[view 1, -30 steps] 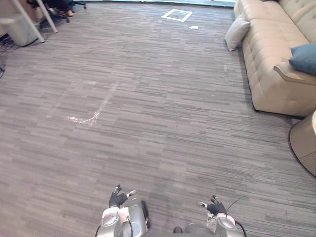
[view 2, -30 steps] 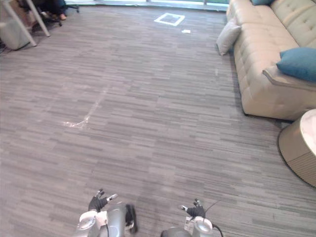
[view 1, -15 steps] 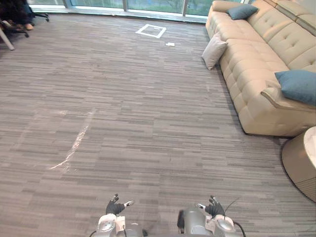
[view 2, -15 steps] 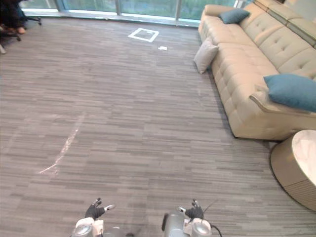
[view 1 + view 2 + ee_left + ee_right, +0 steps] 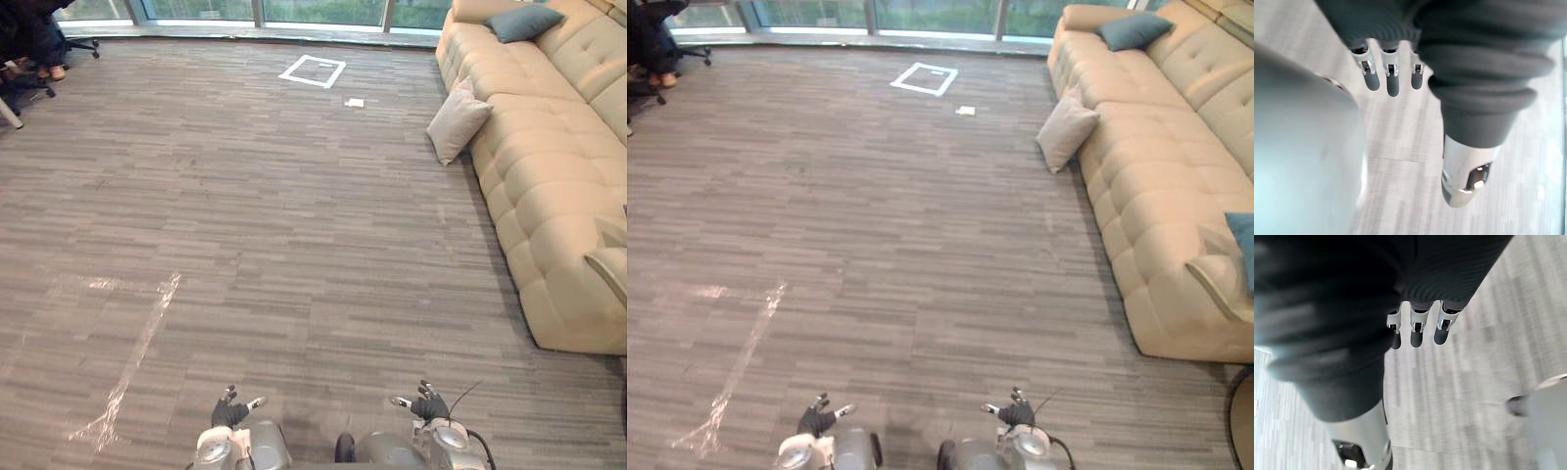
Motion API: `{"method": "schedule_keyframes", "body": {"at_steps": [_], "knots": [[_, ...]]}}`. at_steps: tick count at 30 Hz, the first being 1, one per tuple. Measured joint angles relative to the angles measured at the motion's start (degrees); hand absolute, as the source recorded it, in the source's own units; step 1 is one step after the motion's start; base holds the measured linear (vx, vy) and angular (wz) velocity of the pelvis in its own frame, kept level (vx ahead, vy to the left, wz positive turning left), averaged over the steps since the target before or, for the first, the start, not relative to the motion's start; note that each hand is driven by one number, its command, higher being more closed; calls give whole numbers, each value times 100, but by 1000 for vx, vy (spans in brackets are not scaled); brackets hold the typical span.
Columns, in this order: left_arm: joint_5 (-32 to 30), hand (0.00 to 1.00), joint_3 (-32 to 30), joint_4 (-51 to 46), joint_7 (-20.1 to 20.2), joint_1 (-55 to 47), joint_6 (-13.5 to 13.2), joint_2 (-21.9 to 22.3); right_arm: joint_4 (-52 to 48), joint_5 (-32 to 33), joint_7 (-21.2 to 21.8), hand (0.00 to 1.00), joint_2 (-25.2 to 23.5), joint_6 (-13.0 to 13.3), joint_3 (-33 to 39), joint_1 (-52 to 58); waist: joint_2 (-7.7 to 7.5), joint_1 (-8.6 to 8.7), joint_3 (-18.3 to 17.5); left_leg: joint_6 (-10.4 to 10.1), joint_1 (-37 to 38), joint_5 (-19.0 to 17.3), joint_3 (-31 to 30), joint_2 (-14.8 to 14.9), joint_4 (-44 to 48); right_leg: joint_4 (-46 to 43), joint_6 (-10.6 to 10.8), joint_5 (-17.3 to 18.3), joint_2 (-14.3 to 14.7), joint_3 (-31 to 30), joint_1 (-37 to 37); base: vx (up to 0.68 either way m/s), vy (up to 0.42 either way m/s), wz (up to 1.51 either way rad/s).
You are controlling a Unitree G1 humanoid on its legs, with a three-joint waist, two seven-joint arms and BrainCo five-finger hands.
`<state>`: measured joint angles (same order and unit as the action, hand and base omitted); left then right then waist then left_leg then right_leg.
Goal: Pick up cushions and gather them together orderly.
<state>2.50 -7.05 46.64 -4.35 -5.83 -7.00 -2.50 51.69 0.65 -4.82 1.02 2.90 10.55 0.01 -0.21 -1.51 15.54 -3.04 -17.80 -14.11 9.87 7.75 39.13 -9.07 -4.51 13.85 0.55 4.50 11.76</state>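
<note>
Nothing gathered yet — the beige cushion [image 5: 458,120] leans against the sofa [image 5: 549,147]; left hand [image 5: 232,411] and right hand [image 5: 427,404] hang loose-fingered, empty

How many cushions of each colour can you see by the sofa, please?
Blue: 2, the far blue cushion on the sofa and the near blue cushion at its near armrest.
Beige: 1, the beige cushion leaning against the sofa's front.
Total: 3
</note>
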Motion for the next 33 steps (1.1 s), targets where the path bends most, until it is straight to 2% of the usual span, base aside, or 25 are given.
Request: {"method": "schedule_keyframes", "body": {"at_steps": [2,3,4,5,6,8,9,11,12,14,16,18,19,20,21,22,23,24,25,26,27,28,29,31,33], "knots": [[26,0,38,-20,-11,-14,-30,74,210,1,-34,0,45,11,-1,21,125,-161,-47,-366,-117,780,-333,-246,-2435,297,178,302,-116,-346,437,649,264,-83],[135,0,30,-18,-17,-13,-54,105,299,-1,-49,0,67,11,-17,96,168,-226,-63,-301,-244,1341,-363,-182,-2282,323,249,603,-130,-558,709,818,398,-94],[164,0,32,-29,-14,-14,-99,66,353,-1,-59,0,-42,-2,-7,116,73,-233,-123,-200,-256,1496,-312,-280,-2007,192,174,740,-265,-688,812,863,404,-61],[147,0,37,-27,-14,-6,-107,-20,333,-14,-78,0,-128,3,-9,181,-116,-175,-217,35,-322,1317,-197,-368,-1636,-194,116,714,-433,-820,702,606,247,-33],[149,0,35,-20,-4,1,-104,-42,319,-16,-77,0,-148,13,-9,188,-172,-162,-244,140,-322,1183,-121,-384,-1503,-501,139,686,-492,-875,582,731,297,-44],[140,0,45,59,-16,12,-98,-169,318,-61,-77,0,-252,60,0,275,-423,-173,-284,297,32,538,161,-567,-1265,-2692,912,193,-725,-1104,-269,744,306,-42],[122,0,132,171,-51,87,-75,-267,305,-65,-75,0,-273,73,26,279,-500,-124,-243,321,466,206,219,-740,-1297,-4282,1516,-542,-893,-1130,-898,750,276,-22],[89,0,230,326,-61,122,33,-304,295,-66,-65,0,-214,101,19,278,-493,-60,-230,301,1015,-35,237,-809,-1378,-5289,1317,-520,-1056,-800,-1315,556,172,-19],[83,0,290,380,-93,96,75,-269,169,-72,-64,0,-132,109,-11,369,-407,-21,-248,412,1803,-269,298,-802,-1767,-5710,878,-263,-1151,-223,-1778,507,115,-26],[83,0,394,463,-133,73,72,-245,78,-65,-67,0,-81,158,-8,389,-294,47,-260,425,2445,-373,346,-717,-2264,-5295,670,62,-1076,387,-2434,671,102,-17],[84,0,414,644,-149,122,112,-240,86,-66,-71,0,-14,190,-9,230,-245,211,-232,399,2950,-435,368,-625,-2610,-4044,662,170,-902,865,-3034,734,19,4],[84,0,413,795,-166,182,125,-197,83,-67,-69,0,49,197,-6,145,-192,276,-201,360,3499,-449,364,-582,-3000,-1359,718,-549,-602,1218,-3247,727,-31,20],[81,0,412,795,-165,163,120,-197,84,-66,-67,0,53,194,-5,148,-212,274,-205,359,3590,-449,350,-625,-3057,-943,732,-717,-563,1217,-3252,618,-65,34],[37,0,371,795,-168,161,115,-219,101,-67,-67,0,75,172,-7,148,-293,268,-188,204,3988,-537,185,-737,-3111,-333,577,-1070,-486,1101,-3275,649,-86,29],[10,0,336,830,-169,158,118,-223,104,-63,-56,0,102,169,23,129,-295,289,-188,119,4098,-591,105,-717,-3067,-463,309,-1455,-423,920,-3262,1036,-142,26],[-19,0,193,895,-171,131,118,-94,97,-75,-47,0,187,152,50,101,-46,314,-251,84,4212,-583,-57,-502,-2810,-1092,35,-1725,-345,872,-3378,1020,-188,21],[-27,0,130,896,-179,112,109,23,42,-79,-28,0,236,164,101,83,154,327,-286,-23,4031,-473,-193,-338,-2144,-1667,-172,-1401,-319,986,-3452,1019,-197,15],[-35,0,119,901,-190,109,109,81,28,-84,-22,0,257,159,105,71,219,333,-289,-69,3898,-355,-254,-272,-1762,-1811,-194,-1204,-303,1063,-3427,787,-193,15],[-82,0,-167,903,-198,102,128,212,-65,-80,-19,0,236,96,84,61,343,349,-236,-355,3156,683,-359,21,87,-1955,-273,-730,-156,1099,-3066,768,-156,1],[-85,0,-321,836,-196,61,122,287,-59,-82,-17,0,226,49,-4,64,417,316,-200,-607,2669,1340,-419,236,1182,-1811,-308,-570,2,1075,-2710,753,-141,-4],[-86,0,-361,808,-197,51,120,292,-59,-82,-15,0,203,28,-28,69,453,300,-178,-578,2482,1267,-366,377,1651,-1724,-318,-517,94,1064,-2522,869,-135,-42],[-72,0,-515,604,-206,48,115,294,-65,-95,-29,0,122,-16,-21,72,373,176,-78,-392,1866,797,-55,690,2853,-1331,-404,-342,311,880,-1714,713,-99,-49],[-69,0,-520,554,-207,47,112,260,-59,-80,-27,0,70,-20,-40,72,298,121,-42,-323,1652,627,39,687,2961,-1138,-398,-315,333,788,-1398,786,-98,-66],[-68,0,-471,429,-198,35,72,137,79,-67,-28,0,-27,-13,-152,49,100,89,-64,-226,1077,278,324,644,2583,-538,-387,-314,340,568,-770,524,-42,-51],[-55,0,-492,260,-200,41,7,139,155,-67,-33,0,-75,-21,-172,-52,78,-4,-22,-79,321,-10,551,416,764,81,-257,-301,278,163,-37,604,39,-76]]}}
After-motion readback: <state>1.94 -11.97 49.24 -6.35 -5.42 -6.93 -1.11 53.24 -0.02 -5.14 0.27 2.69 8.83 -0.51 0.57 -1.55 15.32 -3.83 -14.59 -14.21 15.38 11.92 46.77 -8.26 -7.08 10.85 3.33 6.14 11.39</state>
